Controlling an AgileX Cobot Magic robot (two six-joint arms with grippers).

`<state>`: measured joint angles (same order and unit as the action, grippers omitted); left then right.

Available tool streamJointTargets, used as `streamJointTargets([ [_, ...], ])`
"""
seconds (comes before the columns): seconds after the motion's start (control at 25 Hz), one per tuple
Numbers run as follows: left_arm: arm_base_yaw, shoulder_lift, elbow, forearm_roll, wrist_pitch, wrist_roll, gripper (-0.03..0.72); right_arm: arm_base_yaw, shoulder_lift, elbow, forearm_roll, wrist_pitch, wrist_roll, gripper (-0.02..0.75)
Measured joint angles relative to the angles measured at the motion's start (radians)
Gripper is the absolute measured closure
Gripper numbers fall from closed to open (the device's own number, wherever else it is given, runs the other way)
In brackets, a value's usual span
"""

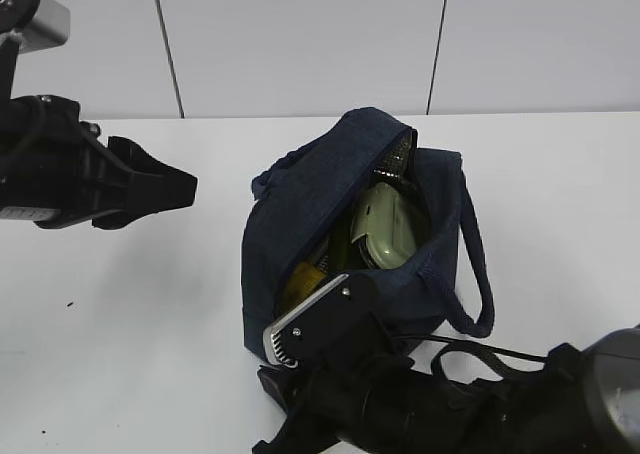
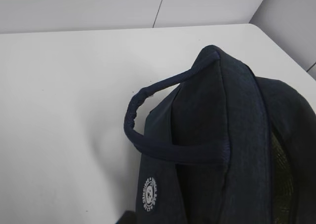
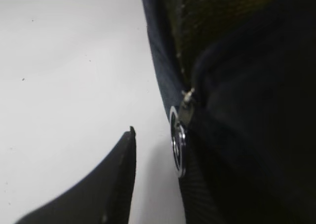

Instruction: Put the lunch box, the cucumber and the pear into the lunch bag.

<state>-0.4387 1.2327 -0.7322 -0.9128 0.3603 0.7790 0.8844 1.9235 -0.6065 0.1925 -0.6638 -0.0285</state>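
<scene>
The dark navy lunch bag (image 1: 300, 189) stands open mid-table. Inside it the sage-green lid of the lunch box (image 1: 385, 229) shows, tilted. A bit of the yellow pear (image 1: 298, 286) shows at the bag's near end, with a dark green strip, likely the cucumber (image 1: 337, 249), between them. My right gripper (image 1: 300, 339) is at the bag's near end. In the right wrist view its jaws (image 3: 158, 145) are open, with the metal ring pull (image 3: 177, 150) between them, close to the bag (image 3: 247, 110). My left gripper (image 1: 165, 186) hovers left of the bag (image 2: 207, 135), apart from it.
One loop handle (image 2: 148, 130) hangs off the bag's left side, the other handle (image 1: 470, 264) off its right. A white wall stands behind the white table (image 1: 120, 314). A black cable (image 1: 480, 352) lies by my right arm.
</scene>
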Motion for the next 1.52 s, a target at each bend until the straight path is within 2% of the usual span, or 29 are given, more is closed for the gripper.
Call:
streamJointTargets([
  [0.64,0.0,0.0,0.0,-0.004,0.0,0.0,0.45,0.0,0.004,-0.011,0.07,0.002,0.001,0.502],
  [0.72,0.0,0.0,0.0,-0.004,0.0,0.0,0.45,0.0,0.005,-0.011,0.072,0.002,0.002,0.556],
  [0.88,0.0,0.0,0.0,-0.004,0.0,0.0,0.45,0.0,0.006,-0.011,0.078,0.002,0.002,0.728],
  [1.24,0.0,0.0,0.0,-0.004,0.002,0.0,0.45,0.0,0.006,-0.011,0.082,0.002,0.002,0.732],
  [1.52,0.0,0.0,0.0,-0.004,0.002,0.0,0.45,0.0,-0.043,-0.013,0.082,0.106,0.0,0.732],
])
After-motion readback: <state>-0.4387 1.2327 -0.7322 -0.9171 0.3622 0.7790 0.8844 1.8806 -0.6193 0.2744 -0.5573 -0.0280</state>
